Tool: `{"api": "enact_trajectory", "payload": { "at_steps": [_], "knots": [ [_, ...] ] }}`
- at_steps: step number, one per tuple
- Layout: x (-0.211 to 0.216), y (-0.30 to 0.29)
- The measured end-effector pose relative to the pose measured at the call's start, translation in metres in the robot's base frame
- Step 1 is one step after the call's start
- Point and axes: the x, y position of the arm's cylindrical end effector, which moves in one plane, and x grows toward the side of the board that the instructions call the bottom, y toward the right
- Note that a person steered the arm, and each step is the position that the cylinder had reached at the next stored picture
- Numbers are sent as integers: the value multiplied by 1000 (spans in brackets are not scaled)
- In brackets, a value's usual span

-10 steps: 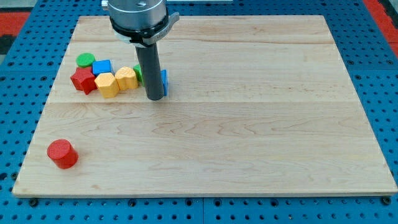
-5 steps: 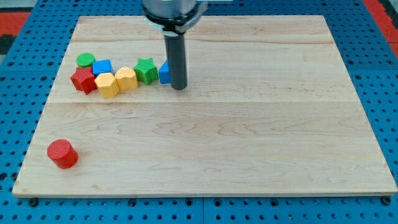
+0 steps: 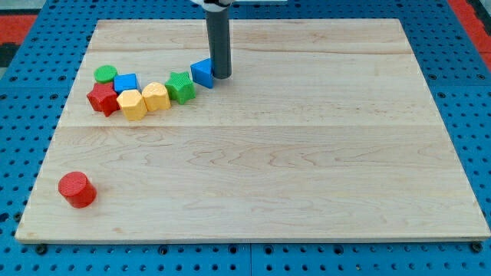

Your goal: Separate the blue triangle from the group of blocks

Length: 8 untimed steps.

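The blue triangle (image 3: 202,73) lies on the wooden board (image 3: 307,153), at the right end of a row of blocks in the view's upper left. My tip (image 3: 221,75) stands right against the triangle's right side. To the triangle's lower left is a green star (image 3: 181,87), close to it. Further left come a yellow block (image 3: 156,96), another yellow block (image 3: 133,104), a blue cube (image 3: 126,83), a red block (image 3: 102,99) and a green cylinder (image 3: 106,73).
A red cylinder (image 3: 77,189) stands alone near the board's lower left corner. A blue perforated table surface (image 3: 468,92) surrounds the board.
My tip moved from the triangle's left side round to its right and up the view. The blue triangle shifted a little toward the view's top.
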Motion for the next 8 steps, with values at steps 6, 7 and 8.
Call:
{"api": "enact_trajectory", "payload": {
  "at_steps": [6,7,8],
  "knots": [
    [12,1],
    [18,-23],
    [57,-13]
  ]
}}
